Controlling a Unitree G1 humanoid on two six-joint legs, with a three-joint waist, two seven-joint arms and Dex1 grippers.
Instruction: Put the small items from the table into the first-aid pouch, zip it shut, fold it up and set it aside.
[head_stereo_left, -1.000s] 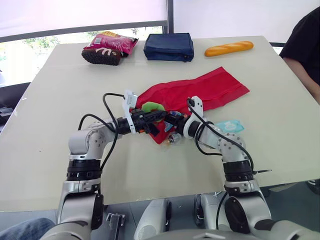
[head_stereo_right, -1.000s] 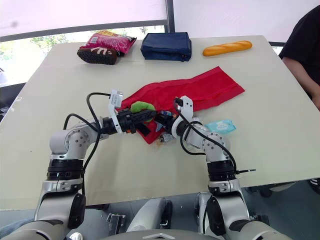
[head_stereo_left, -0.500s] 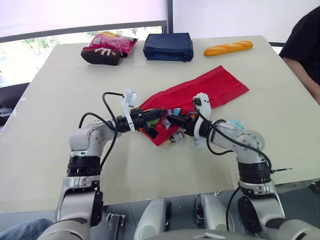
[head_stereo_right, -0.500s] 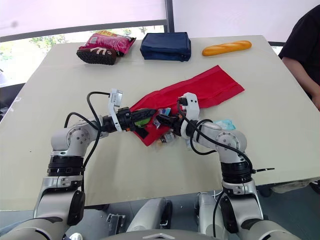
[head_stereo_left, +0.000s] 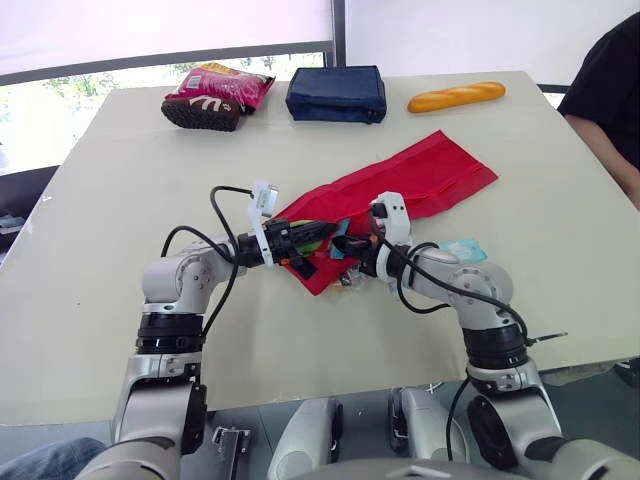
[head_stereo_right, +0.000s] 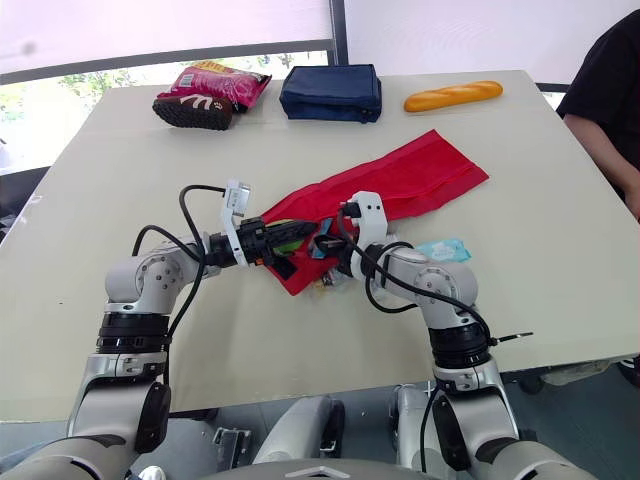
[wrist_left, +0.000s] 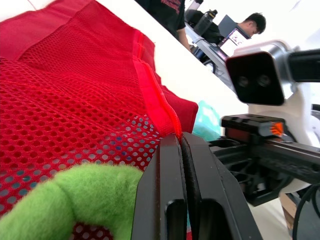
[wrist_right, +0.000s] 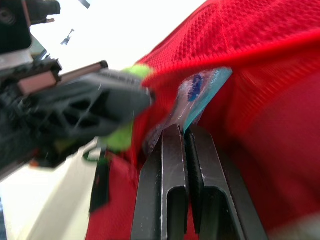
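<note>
Now our left pincer (wrist_left: 181, 137) clamps the red pouch (head_stereo_left: 430, 175) by its edge, while our right pincer (wrist_right: 186, 131) grips a teal packet (wrist_right: 200, 92) at the opening.

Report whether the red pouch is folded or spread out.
Spread out: red pouch lies unfolded on the table; left gripper pinches its mesh edge, right gripper a packet.
</note>
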